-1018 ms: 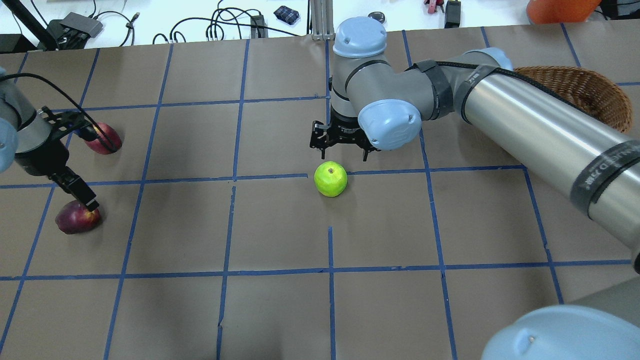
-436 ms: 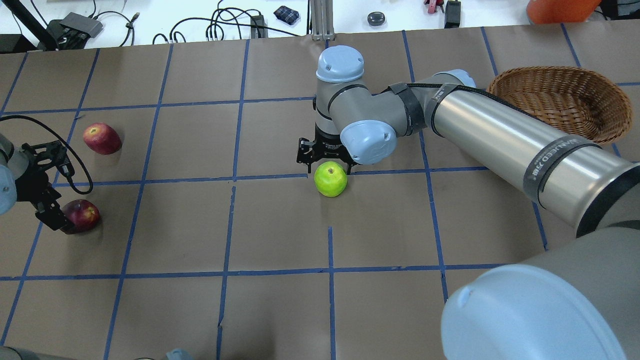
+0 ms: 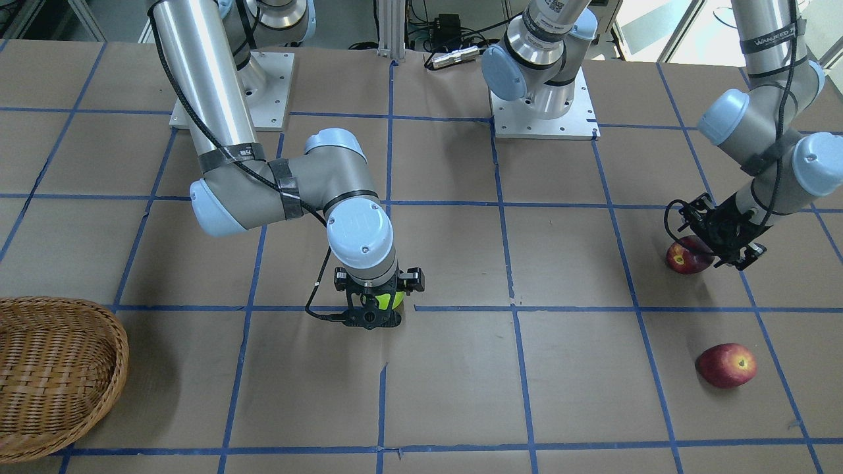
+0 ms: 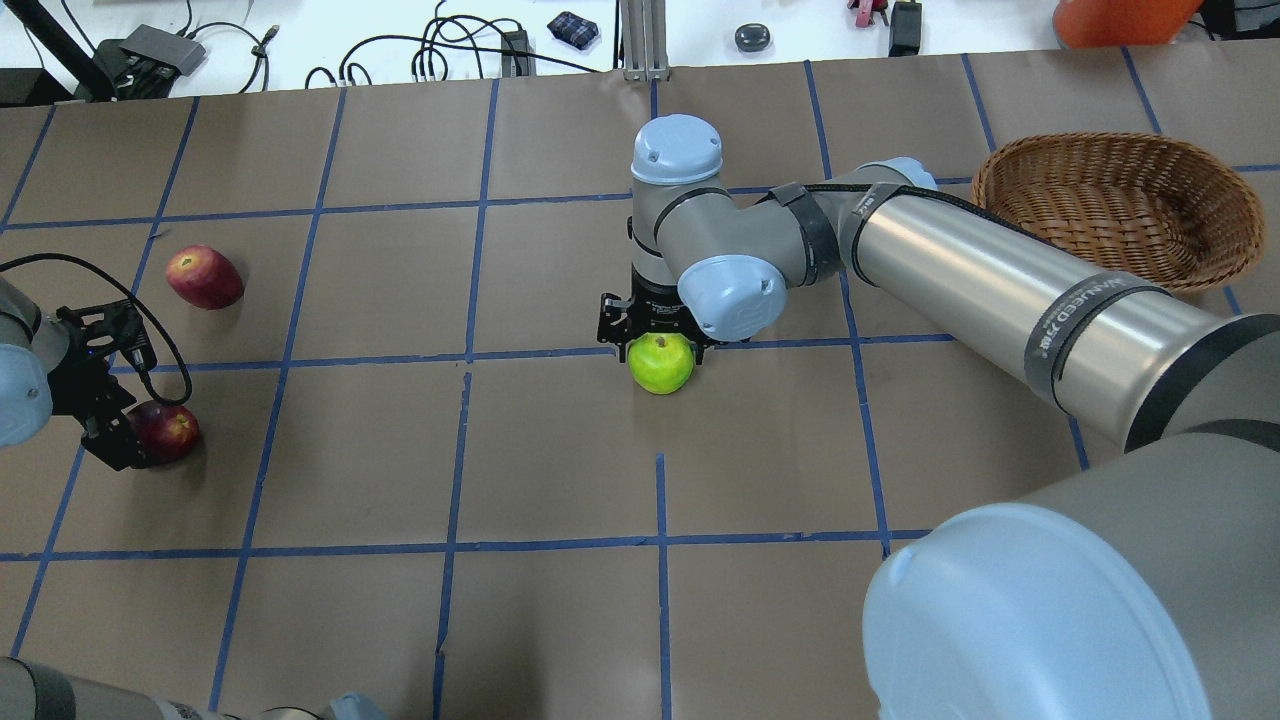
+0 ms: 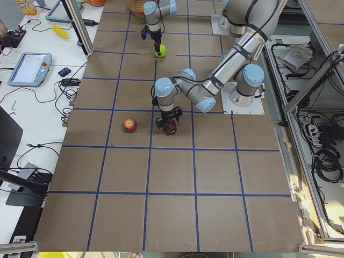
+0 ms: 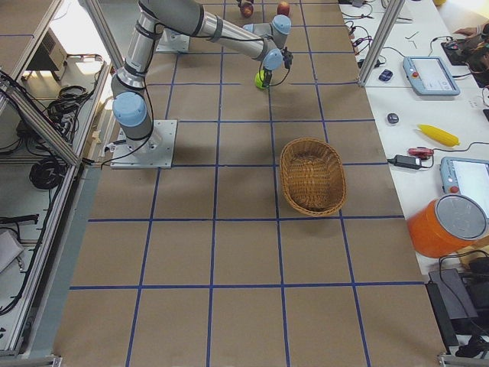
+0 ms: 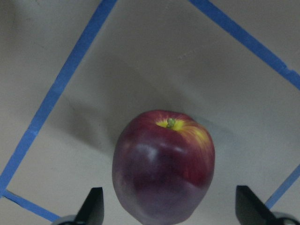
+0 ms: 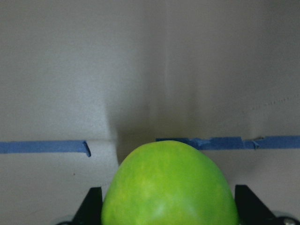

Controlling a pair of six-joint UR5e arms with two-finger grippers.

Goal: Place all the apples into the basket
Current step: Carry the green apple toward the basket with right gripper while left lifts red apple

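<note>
Brown paper over the table (image 4: 400, 450), gridded in blue tape (image 4: 662, 600). Beyond the far edge, a white bench (image 6: 428, 107) strewn with black cables (image 4: 432, 42), a blue-framed tablet (image 6: 432, 74), an orange tub (image 6: 447, 225). On the opposite side, aluminium framing (image 6: 38, 116) and cable bundles (image 5: 322, 161). Bright, even light.

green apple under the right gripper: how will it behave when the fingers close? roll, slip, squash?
Probably rigid: the green apple looks firm, so it shouldn't squash. Its smooth round skin could slip if the fingers close off-centre, though it appears centred between them. Sitting free on flat paper, it may roll if one finger touches first.
</note>
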